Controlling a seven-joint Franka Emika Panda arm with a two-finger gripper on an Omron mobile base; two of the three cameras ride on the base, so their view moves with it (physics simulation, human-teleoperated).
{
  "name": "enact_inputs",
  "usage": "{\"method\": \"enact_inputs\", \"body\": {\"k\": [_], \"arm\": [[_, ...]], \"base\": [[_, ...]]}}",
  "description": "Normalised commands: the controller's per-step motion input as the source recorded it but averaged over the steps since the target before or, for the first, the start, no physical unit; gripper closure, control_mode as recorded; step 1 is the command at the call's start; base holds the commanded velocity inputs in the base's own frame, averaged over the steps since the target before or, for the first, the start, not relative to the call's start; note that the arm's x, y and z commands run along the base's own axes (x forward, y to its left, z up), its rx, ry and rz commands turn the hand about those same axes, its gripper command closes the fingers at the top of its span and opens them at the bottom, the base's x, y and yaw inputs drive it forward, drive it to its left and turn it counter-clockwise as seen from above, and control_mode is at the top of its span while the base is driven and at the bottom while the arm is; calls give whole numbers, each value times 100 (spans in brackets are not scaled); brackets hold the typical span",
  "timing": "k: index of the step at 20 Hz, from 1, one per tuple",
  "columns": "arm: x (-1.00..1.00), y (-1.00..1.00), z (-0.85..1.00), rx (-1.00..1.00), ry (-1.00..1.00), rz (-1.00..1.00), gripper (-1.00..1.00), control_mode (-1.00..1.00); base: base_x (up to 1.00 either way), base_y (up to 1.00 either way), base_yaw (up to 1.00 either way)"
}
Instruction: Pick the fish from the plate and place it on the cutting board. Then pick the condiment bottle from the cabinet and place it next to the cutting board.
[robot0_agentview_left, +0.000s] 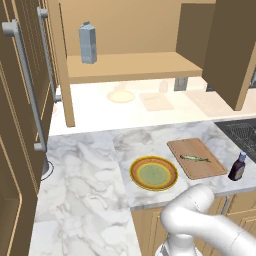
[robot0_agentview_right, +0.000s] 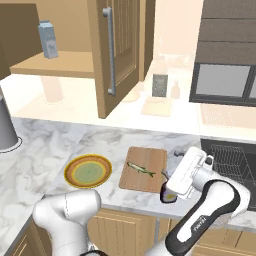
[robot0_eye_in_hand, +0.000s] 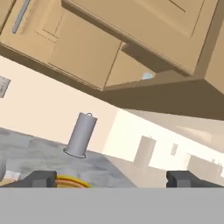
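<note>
Hanging released: gripper (robot0_eye_in_hand: 111, 178) spread wide, fingertips (robot0_eye_in_hand: 41, 178) standing well apart with nothing between them. Aiming across the counter and tilting upward toward the undersides of the wall cupboards.

Sitting just beside the pincer, partly hidden behind the white hand in the right base view: the condiment bottle (robot0_agentview_left: 237, 167), standing upright on the marble, next to the cutting board (robot0_agentview_left: 200, 165). Lying beyond that, on the board: the fish (robot0_agentview_left: 195, 158). Resting farther out, past the board: the plate (robot0_agentview_left: 134, 172), bare, with its orange rim peeking in between the fingertips in the hand view. Hanging high above and well apart from the pincer: the cabinet (robot0_agentview_left: 130, 65), door open, holding a grey-blue carton (robot0_agentview_left: 88, 42) on its shelf. Standing far across the counter: a grey cylinder (robot0_eye_in_hand: 82, 133).

Judging both placements done, so likely backing away. Doing that well: keeping the jaws spread, pulling straight off from the bottle, avoiding any sideways sweep that might tip it toward the sink.

Counting: one fish, one plate, one cutting board, one condiment bottle, one carton, one grey cylinder.
</note>
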Motion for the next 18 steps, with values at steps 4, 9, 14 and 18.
{"method": "enact_inputs", "body": {"k": [4,9,14,18], "arm": [[-36,0,35,-47,0,-9,-100,-100],[-52,0,26,-56,0,-14,-100,-100],[-59,0,14,-61,-3,-18,-100,-100],[-61,0,16,-57,-10,-21,-100,-100]], "base": [[0,0,0],[0,0,0],[0,0,0],[0,0,0]]}}
